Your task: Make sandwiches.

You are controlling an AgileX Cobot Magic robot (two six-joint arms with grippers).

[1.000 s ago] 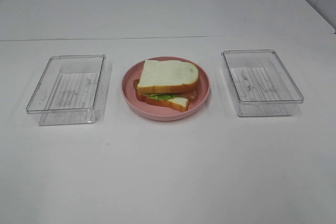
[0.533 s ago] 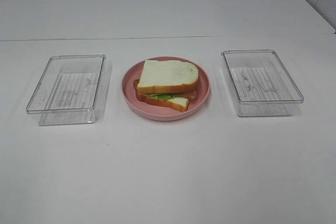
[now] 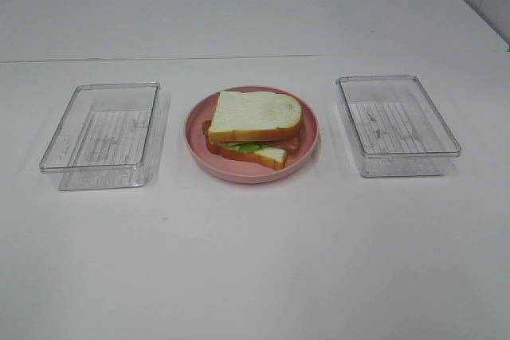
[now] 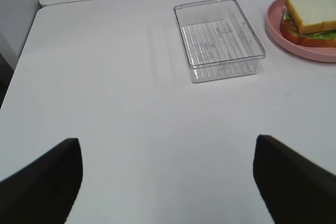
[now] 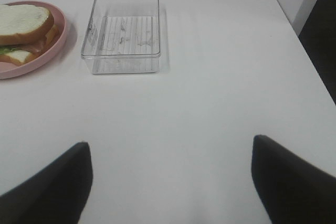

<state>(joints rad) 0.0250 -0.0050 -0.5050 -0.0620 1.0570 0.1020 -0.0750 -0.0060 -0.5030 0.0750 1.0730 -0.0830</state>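
White bread with an orange-brown crust tops the sandwiches, one stack lying on the pink plate. The top slice lies flat, its long axis running across the exterior view, its rounded end toward the right tray and its square end toward the left tray. Beneath it, green lettuce and brown and red filling show along the near edge, and the lower slice sits slightly askew from the upper one, one corner jutting toward the plate's near rim.

Relative to the plate, the two clear plastic trays stand one on each side, apart from it, with ribbed floors. Plate and trays all rest on the white worktop.

Neither arm appears in the exterior view. The left gripper hangs above bare worktop, tilted forward and down, its two dark fingers showing only at the picture's lower corners; its jaws stand wide open and hold nothing. The left tray lies ahead of it, and the plate with the stack lies to the right of that tray, well apart from the jaws.

The right gripper mirrors this pose, its jaws wide open and empty, with the right tray ahead and the plate with the stack off to the tray's left, well apart.
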